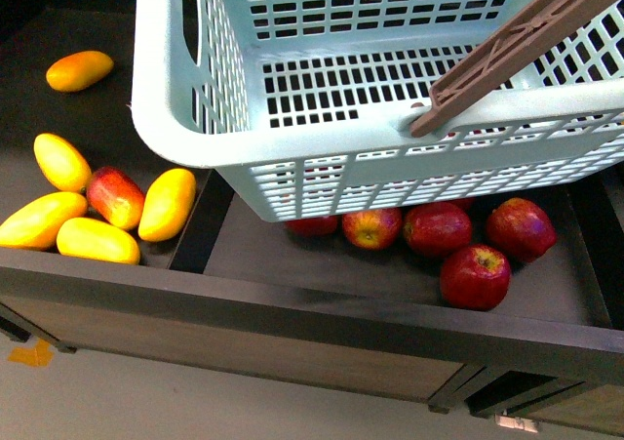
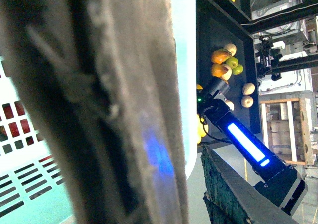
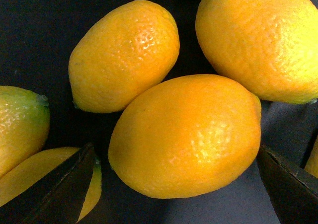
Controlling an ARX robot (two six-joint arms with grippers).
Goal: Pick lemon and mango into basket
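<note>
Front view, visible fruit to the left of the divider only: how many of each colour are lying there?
Yellow-orange fruits: 5
Red fruit: 1
Total: 6

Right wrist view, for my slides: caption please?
Open right end effector poised around a dimpled yellow-orange oval lemon, similar fruits crowding beside it.

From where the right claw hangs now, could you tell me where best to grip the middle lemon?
Take the lemon around its belly, coming straight down from above. Two other lemons crowd one flank, but the sides facing the fingers of the right claw look free; the open claw straddles it.
</note>
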